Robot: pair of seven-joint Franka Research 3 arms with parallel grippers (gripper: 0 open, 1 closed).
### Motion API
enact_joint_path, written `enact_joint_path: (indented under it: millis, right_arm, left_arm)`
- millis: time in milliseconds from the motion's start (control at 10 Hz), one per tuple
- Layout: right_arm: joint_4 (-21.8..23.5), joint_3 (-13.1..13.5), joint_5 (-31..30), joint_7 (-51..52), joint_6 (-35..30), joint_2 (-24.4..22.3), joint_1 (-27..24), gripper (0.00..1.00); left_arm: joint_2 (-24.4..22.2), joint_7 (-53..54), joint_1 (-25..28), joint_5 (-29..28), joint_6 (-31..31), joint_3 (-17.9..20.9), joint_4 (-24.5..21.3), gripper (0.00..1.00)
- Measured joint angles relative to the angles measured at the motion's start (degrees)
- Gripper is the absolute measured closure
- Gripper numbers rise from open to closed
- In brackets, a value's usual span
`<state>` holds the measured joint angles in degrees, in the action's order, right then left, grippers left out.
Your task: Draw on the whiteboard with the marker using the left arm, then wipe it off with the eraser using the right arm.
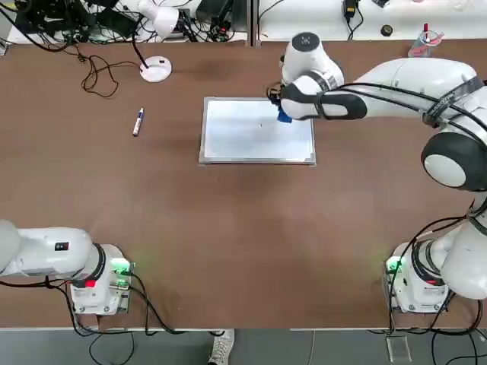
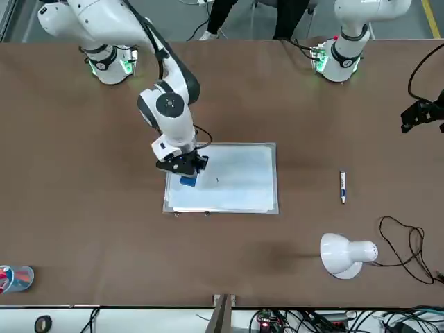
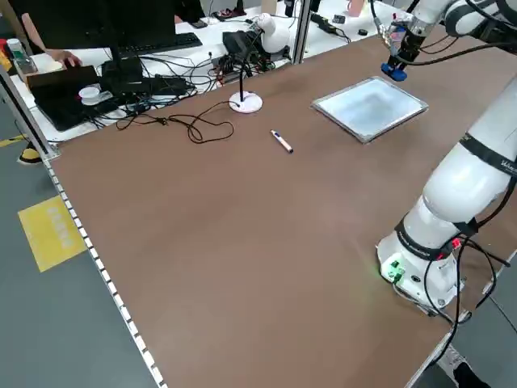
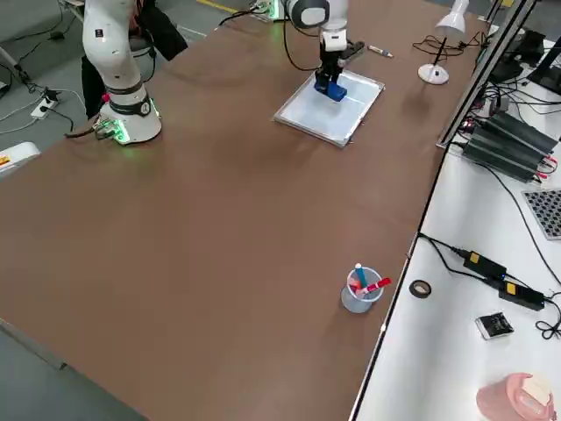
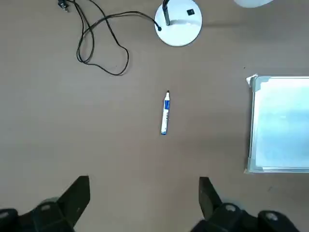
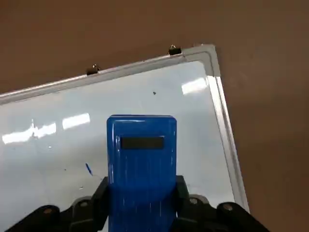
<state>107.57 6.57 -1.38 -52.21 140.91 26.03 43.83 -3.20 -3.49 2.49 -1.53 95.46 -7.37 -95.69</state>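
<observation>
Seen from overhead, the right gripper [image 1: 283,114] hangs over the whiteboard [image 1: 257,130], at about one o'clock from the board's centre, its fingers clamped on the eraser [image 1: 284,116], a bright blue block. In the right wrist view the eraser [image 6: 141,169] stands with its long axis running out from between the fingers toward the board's edge, and it seems to sit just above the white surface rather than flat on it; whether it touches cannot be told. A small blue mark [image 6: 89,168] lies on the board just beside the eraser, toward the board's middle, roughly at eight o'clock from the gripper in the overhead view. The wipe, I judge, turns on carrying the block that short way inward and pressing it down. The right arm is plainly the nearer one. The left gripper [image 5: 144,195] is parked near its base with its fingers wide apart and empty. The marker [image 1: 138,122] lies on the table at nine o'clock from the board, well apart from it, its long axis running nearly twelve to six. No brand or lettering is readable on the marker, eraser or board.
</observation>
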Motion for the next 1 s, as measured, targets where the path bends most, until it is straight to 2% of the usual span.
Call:
enact_joint_path:
  millis: [300, 600, 1000]
  right_arm:
    - [4.8, 0.0, -0.1, 0.2, 7.6, 2.9, 0.0, 0.44]
    - [5.1, -0.1, -0.1, 0.2, 10.9, 5.7, 0.1, 0.44]
    - [4.5, -0.1, -0.1, -0.4, 11.6, 6.2, 0.7, 0.44]
  left_arm:
    - [0.0, 0.0, 0.0, 0.0, 0.0, 0.0, 0.0, 0.0]
    - [0.0, 0.0, 0.0, 0.0, 0.0, 0.0, 0.0, 0.0]
    - [0.0, 0.0, 0.0, 0.0, 0.0, 0.0, 0.0, 0.0]
